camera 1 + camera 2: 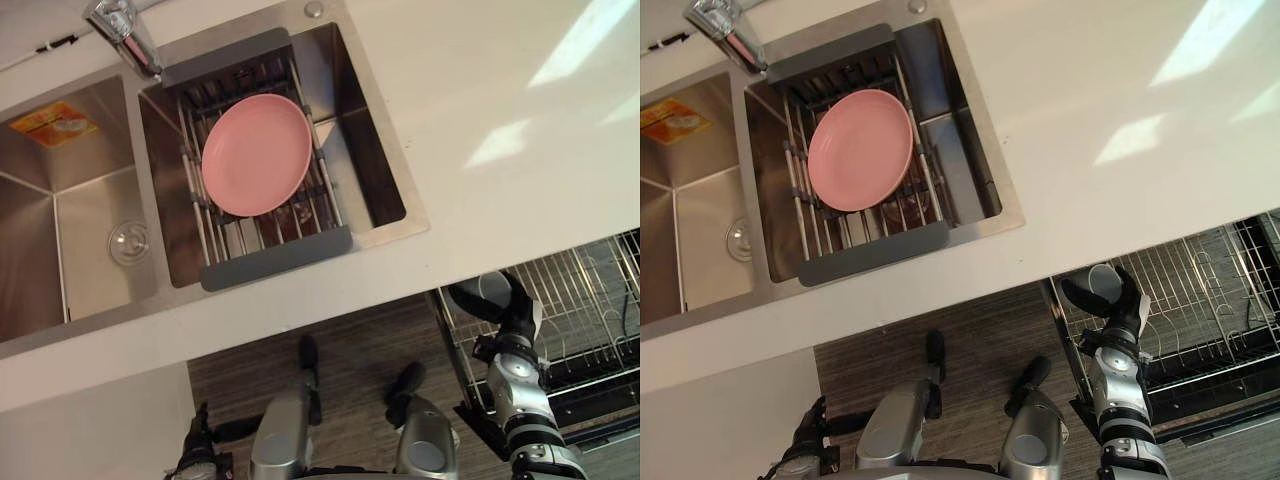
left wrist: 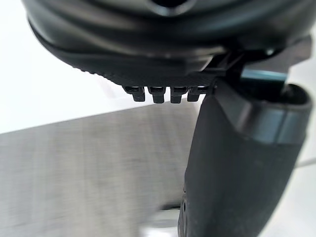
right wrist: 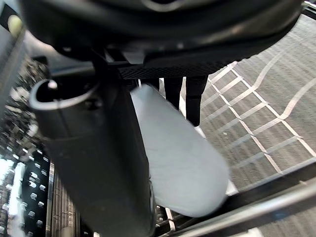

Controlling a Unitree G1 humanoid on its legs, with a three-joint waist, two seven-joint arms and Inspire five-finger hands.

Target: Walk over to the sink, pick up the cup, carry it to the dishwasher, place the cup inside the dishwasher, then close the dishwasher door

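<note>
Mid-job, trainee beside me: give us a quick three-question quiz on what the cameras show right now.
1. True or false: the right hand is curled round the grey cup.
2. What lies on the drainer in the sink? A) a pink plate B) a glass bowl C) a second cup
3. Fill in: the cup is held over the edge of the pulled-out wire ____.
Key: 1 true; 2 A; 3 rack.
</note>
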